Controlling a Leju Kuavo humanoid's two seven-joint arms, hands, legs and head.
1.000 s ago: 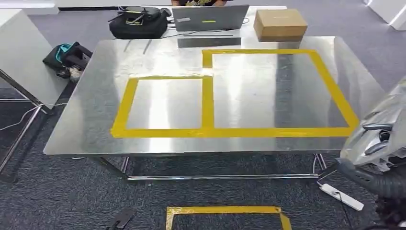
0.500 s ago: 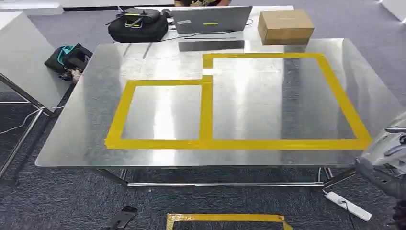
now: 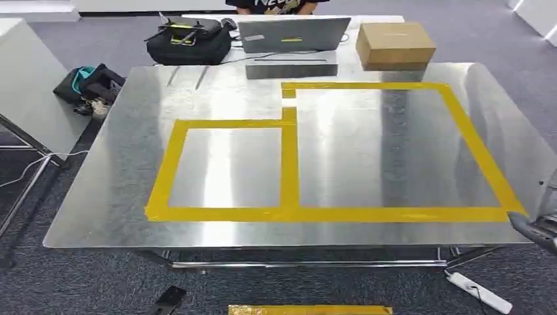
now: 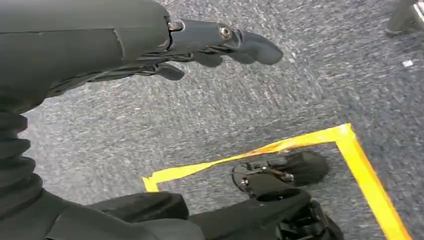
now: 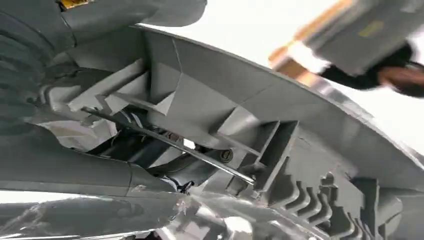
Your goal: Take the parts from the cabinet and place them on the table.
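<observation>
A steel table stands in front of me, marked with a small yellow tape rectangle and a larger one; no part lies inside either. At the table's near right corner a sliver of my right hand shows. Close up in the right wrist view, that hand holds a grey ribbed plastic part, with clear wrapping around it. My left hand hangs over grey carpet with its fingers stretched out and nothing in them.
Beyond the table's far edge are a black bag, a laptop, a cardboard box and a person. A white table stands left. A power strip and yellow floor tape lie near my feet.
The whole picture has shifted: the camera has moved and the table now sits lower and larger. My right hand with the wrapped part has slid almost off the right edge.
</observation>
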